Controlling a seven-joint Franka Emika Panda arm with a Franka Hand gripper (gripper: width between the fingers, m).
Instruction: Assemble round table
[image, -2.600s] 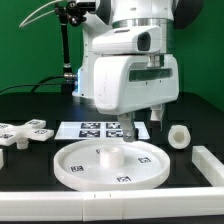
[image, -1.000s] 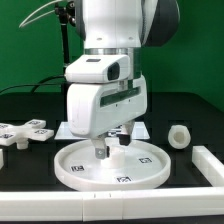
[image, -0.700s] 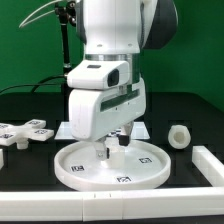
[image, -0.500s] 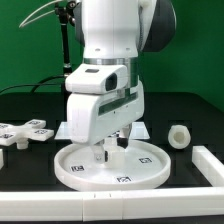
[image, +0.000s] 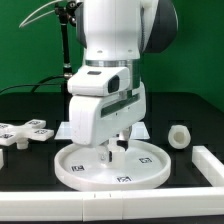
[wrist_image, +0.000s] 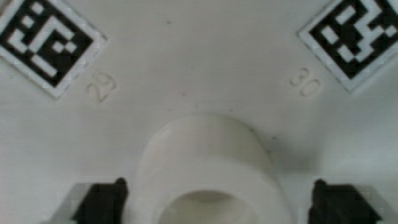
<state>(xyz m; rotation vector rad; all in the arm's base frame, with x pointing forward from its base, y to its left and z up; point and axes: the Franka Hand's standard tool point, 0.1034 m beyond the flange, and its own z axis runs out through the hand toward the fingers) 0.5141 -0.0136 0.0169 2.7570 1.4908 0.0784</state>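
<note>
The large rimmed round disc (image: 152, 163) lies flat on the black table, towards the front. My gripper (image: 113, 153) is lowered onto its middle. In the wrist view the gripper (wrist_image: 217, 203) is open. Its dark fingertips (wrist_image: 103, 201) stand on either side of the disc's raised centre hub (wrist_image: 210, 160), with a gap on each side. The disc face (wrist_image: 196, 60) bears square tags. The short cylindrical leg (image: 179, 136) lies alone on its side at the exterior view's right. The cross-shaped foot piece (image: 26, 132) lies at the exterior view's left.
The marker board (image: 141, 130) lies behind the disc, mostly hidden by the arm. A long white bar (image: 208, 162) lies at the exterior view's right front. A dark stand with cables (image: 66, 40) rises at the back.
My gripper has moved from above the marker board towards the exterior view's left and down onto the disc's centre, sinking a little more over the last second. No part has moved.
</note>
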